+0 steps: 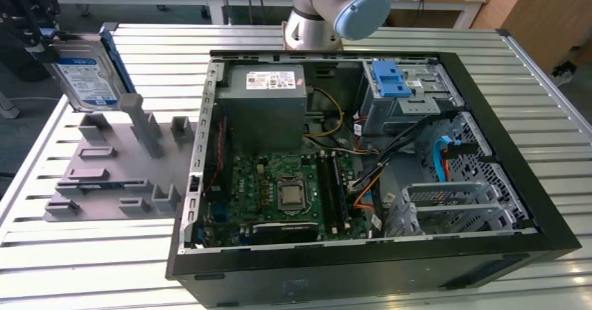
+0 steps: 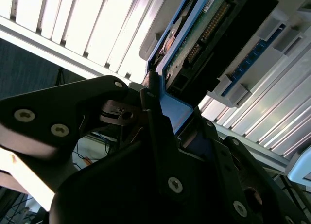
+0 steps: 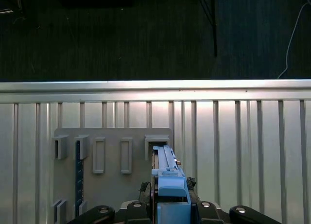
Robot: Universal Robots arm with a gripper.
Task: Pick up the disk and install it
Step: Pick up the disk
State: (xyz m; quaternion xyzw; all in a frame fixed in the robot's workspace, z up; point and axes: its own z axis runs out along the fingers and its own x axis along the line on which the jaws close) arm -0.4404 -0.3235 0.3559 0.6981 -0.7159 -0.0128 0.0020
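The end effector [image 2: 176,118] is clamped on the blue-framed edge of the disk [image 1: 88,81]. The disk hangs upright from it over the grey holder plate [image 1: 111,168], which lies on the worktop [image 1: 93,268] below. I cannot tell whether the disk's lower edge is clear of the plate's posts.

In the second wrist view the grip seems to sit on the plastic frame near one end. The drive could swing or slip, so a slow, upright carry looks wise.

The open computer case [image 1: 201,136] stands well away from the end effector, towards the exterior view's right. Its drive cage [image 1: 421,98] and blue latch [image 1: 392,80] are at the far side. Cables [image 1: 407,140] crowd beneath the cage, so an approach from above, squared to the slot, probably suits best.
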